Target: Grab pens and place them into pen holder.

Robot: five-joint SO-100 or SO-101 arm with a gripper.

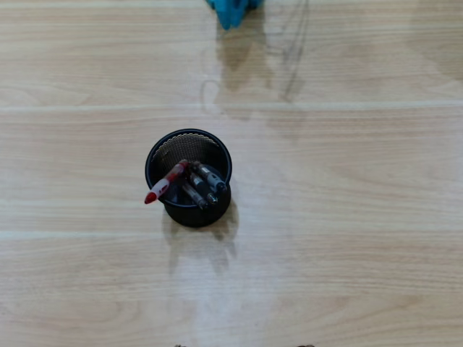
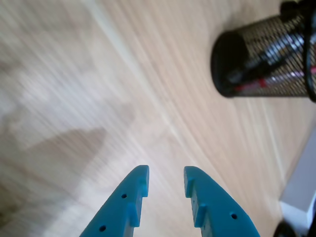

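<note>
Right under the wrist camera the blue gripper (image 2: 165,174) pokes up from the bottom edge, its two fingers (image 2: 129,200) parted with a clear gap between the tips and nothing held between them; bare wood shows through the gap. The table (image 2: 98,98) below is pale wood with long grain lines, and a soft grey shadow lies on it to the left of the fingers in this view. Further out, ahead of the gripper and off to its right in the wrist view, well apart from the fingertips, is the pen holder (image 2: 269,57), a black mesh cup seen from the side, with the pens showing through the mesh as dark, silvery and red streaks. The wrist picture is blurred, so I cannot tell the pens apart there. From the overhead view the cup (image 1: 189,177) stands upright near the middle of the table (image 1: 347,253), and only a bit of blue arm (image 1: 231,10) peeks in at the top edge, well away from the cup. Inside the cup lean the pens: the red pen (image 1: 165,183) tilts out over the left rim, and beside it to the right sit two or three darker pens (image 1: 205,184) bunched together, resting against the lower rim; their exact count is hard to make out.
</note>
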